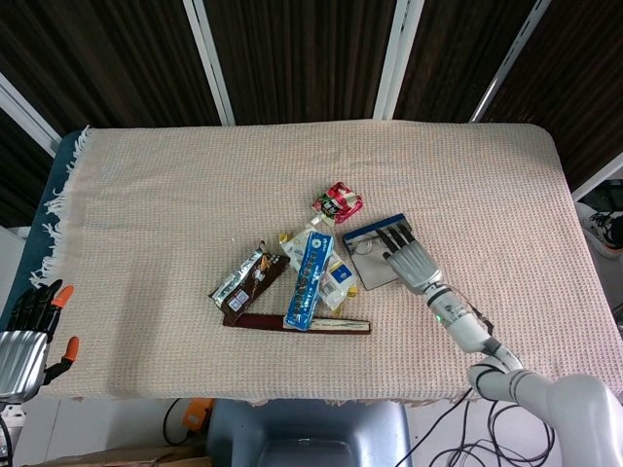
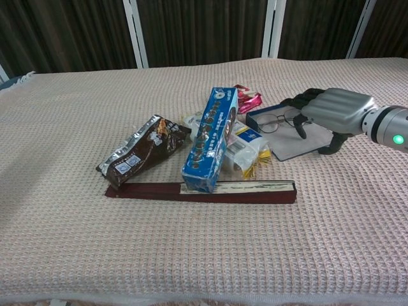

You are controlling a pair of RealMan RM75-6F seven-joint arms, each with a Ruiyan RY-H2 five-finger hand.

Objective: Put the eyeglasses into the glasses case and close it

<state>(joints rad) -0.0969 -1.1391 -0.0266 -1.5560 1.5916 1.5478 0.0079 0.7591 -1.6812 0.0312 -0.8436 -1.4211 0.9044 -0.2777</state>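
Your right hand (image 2: 331,113) hangs over the open case (image 2: 292,135), fingers (image 2: 301,102) apart and curled down beside the right lens of the glasses (image 2: 279,120); whether they touch the frame, you cannot tell. The glasses lie unfolded in the case. Left of the case stands the blue box (image 2: 211,139), tilted on the dark red strip (image 2: 201,191). Your left hand (image 1: 27,336) waits well left of the case, off the table edge, fingers apart, holding nothing.

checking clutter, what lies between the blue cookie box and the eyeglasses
A yellow-and-white snack packet lies between the blue cookie box and the eyeglasses, partly under the box. The chest view shows it best.
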